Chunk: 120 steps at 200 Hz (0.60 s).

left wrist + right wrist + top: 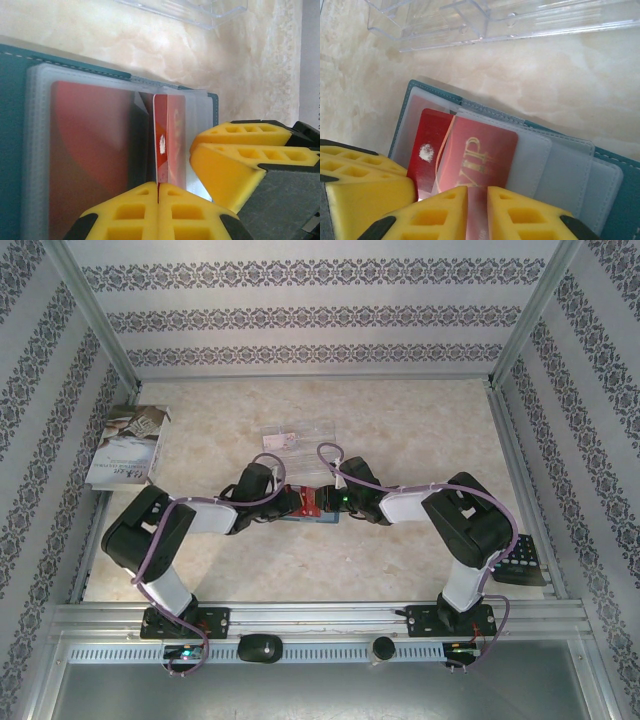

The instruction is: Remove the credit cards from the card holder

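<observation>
Two arms, one wallet: first card coming out

Open and flat on the counter, just on the near side of the clear tray: the card holder, teal, stitched along its edge, lined with frosted, pliant plastic sleeves. Jaws of the left gripper closed on the near edge of one red credit card. Thin, stiff and glossy, marked by a white smudge, turned up on edge, apparently partly clear of its sleeve. Jaws of the right gripper parted by a narrow gap over the same red card, gilt "VIP" lettering still in its sleeve; no grip evident. Judged step: withdrawal of the first card. Probably calls next for a straight pull along the sleeve mouth, holder pinned flat, then release on bare counter beside the tray.
</observation>
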Motion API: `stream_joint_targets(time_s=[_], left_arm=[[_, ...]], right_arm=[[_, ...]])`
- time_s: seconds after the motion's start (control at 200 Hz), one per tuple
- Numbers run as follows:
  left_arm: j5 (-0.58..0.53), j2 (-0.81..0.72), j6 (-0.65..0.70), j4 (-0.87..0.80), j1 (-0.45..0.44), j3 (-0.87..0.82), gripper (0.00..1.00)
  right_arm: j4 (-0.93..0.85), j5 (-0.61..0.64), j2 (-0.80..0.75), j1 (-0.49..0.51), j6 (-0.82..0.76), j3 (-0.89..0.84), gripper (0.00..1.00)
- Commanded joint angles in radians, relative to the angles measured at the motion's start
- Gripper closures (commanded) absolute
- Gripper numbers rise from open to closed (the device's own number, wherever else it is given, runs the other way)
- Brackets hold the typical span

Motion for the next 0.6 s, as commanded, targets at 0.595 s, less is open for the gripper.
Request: stream_joint_targets(time_s=[0.595], left_arm=[[0.070, -0.147, 0.061, 0.031, 0.096, -0.089, 1.00]], right_arm=[[-0.164, 0.095, -0.005, -0.014, 0.010, -0.025, 0.75]])
